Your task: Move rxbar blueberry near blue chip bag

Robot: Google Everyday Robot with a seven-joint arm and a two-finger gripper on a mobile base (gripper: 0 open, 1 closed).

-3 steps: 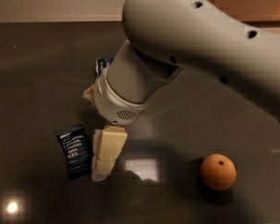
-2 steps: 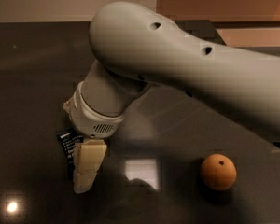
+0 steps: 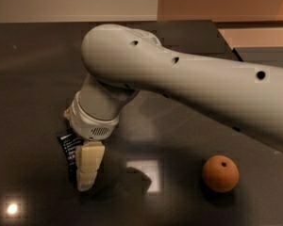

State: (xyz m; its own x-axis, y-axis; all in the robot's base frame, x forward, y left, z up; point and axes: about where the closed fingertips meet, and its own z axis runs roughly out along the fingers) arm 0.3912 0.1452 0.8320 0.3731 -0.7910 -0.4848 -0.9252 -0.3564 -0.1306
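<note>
Bar not yet carried over.
My gripper [image 3: 86, 177] is touching the bar [image 3: 65, 143]; I can't tell its grip, and the bag is hidden.

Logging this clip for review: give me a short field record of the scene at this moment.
surface: dark glossy table
bar: small navy wrapper lying flat, front left, partly hidden by the gripper
gripper: lowered at the bar's right edge, close to the table
chip bag: not in view
other: orange front right, apart from the bar and gripper
arm: reaches in from the right
</note>
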